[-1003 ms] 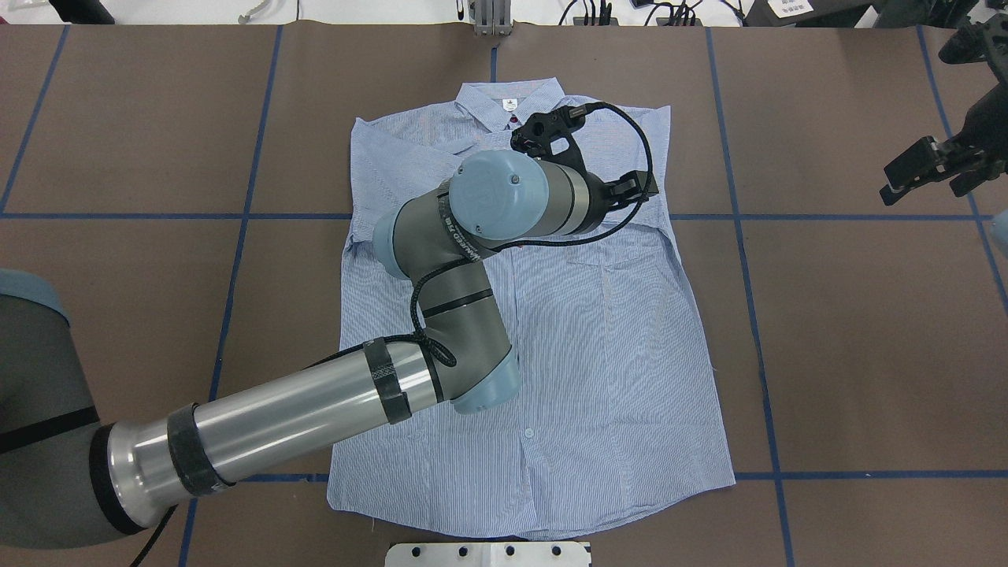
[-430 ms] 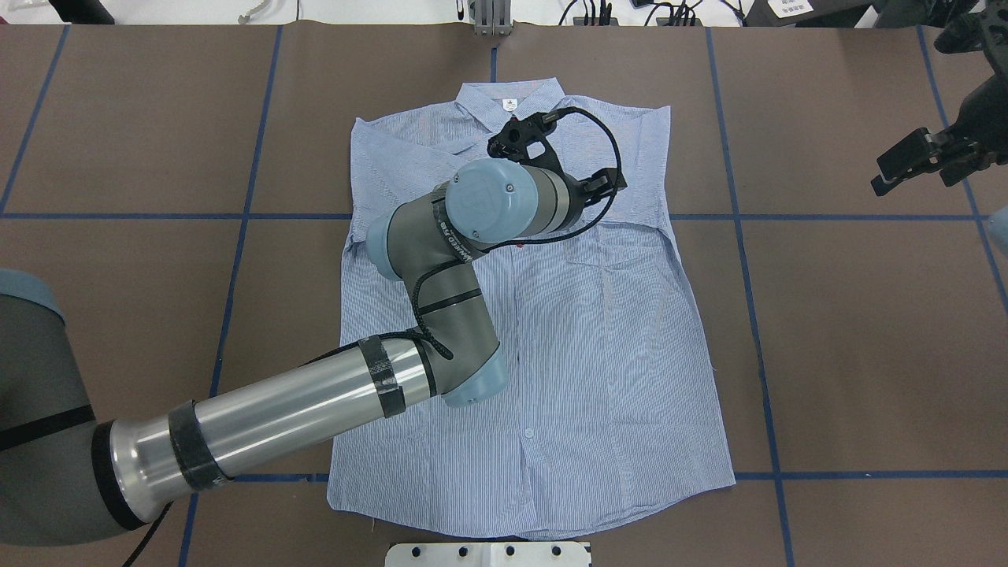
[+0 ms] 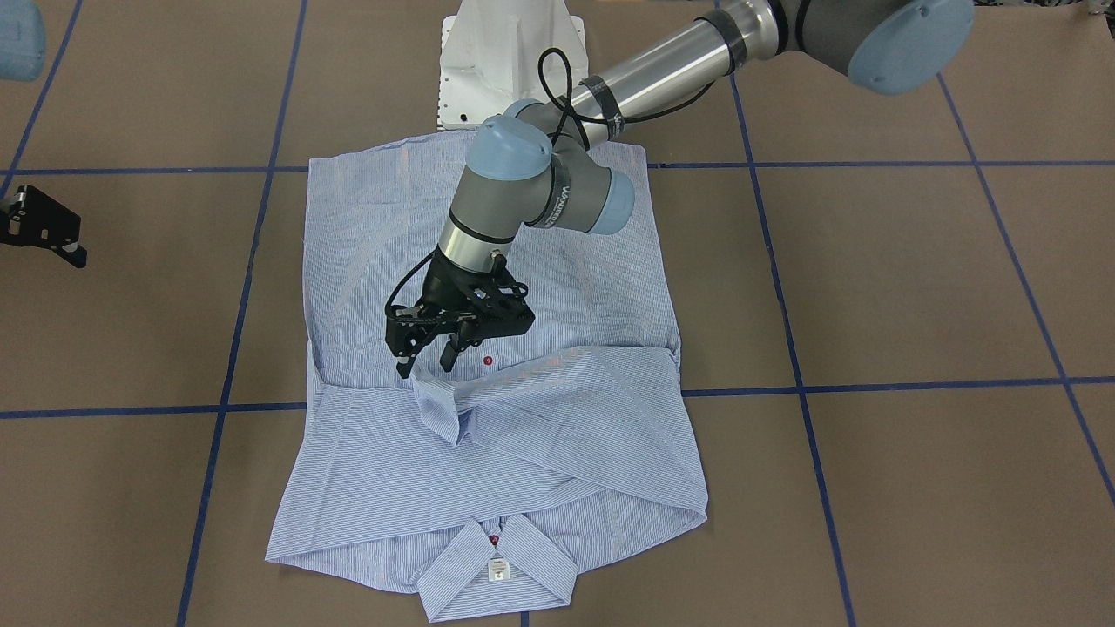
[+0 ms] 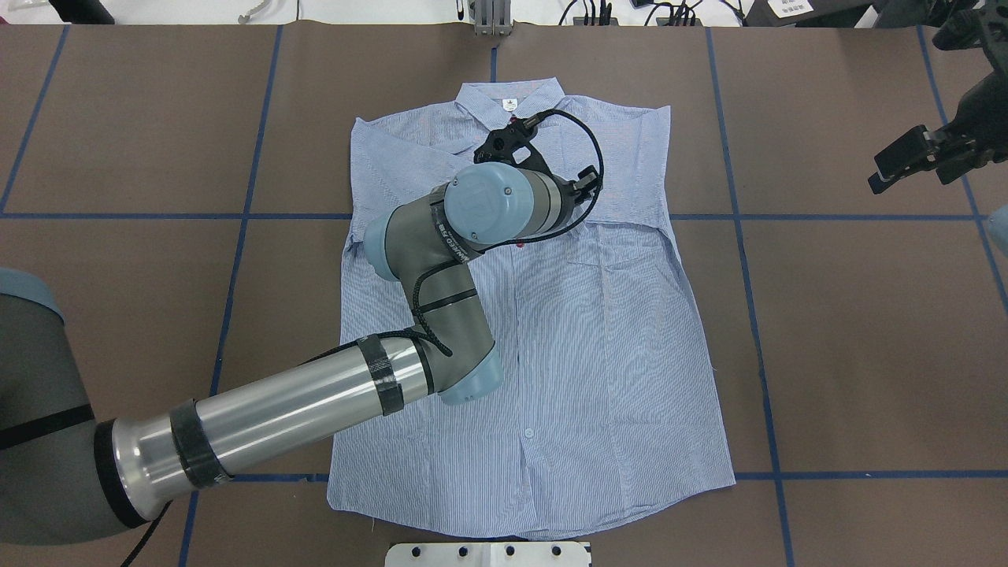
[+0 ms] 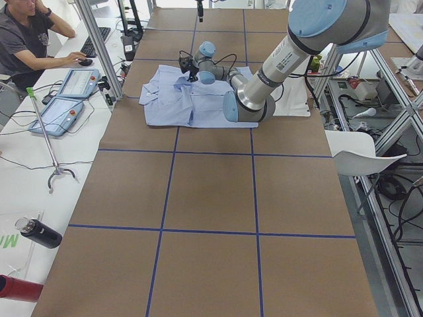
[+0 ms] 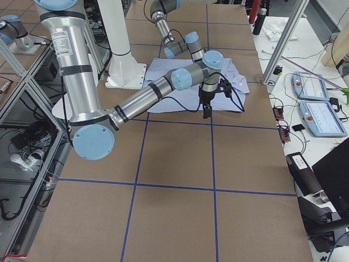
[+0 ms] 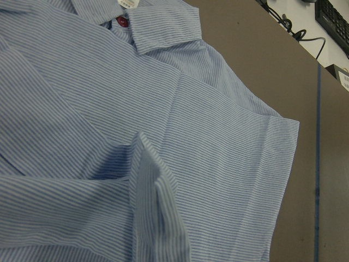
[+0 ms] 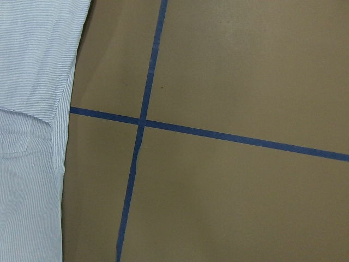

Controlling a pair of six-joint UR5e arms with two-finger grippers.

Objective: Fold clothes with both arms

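Over the shirt point(image 3: 366, 261), our left gripper point(image 3: 427, 355), jaws spread and empty, has drifted centreward; we judge the sleeve point(image 3: 557, 376) released.

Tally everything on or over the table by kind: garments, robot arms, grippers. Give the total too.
shirt: 1
robot arms: 2 (left arm, right arm)
grippers: 2 (left gripper, right gripper)
Total: 5
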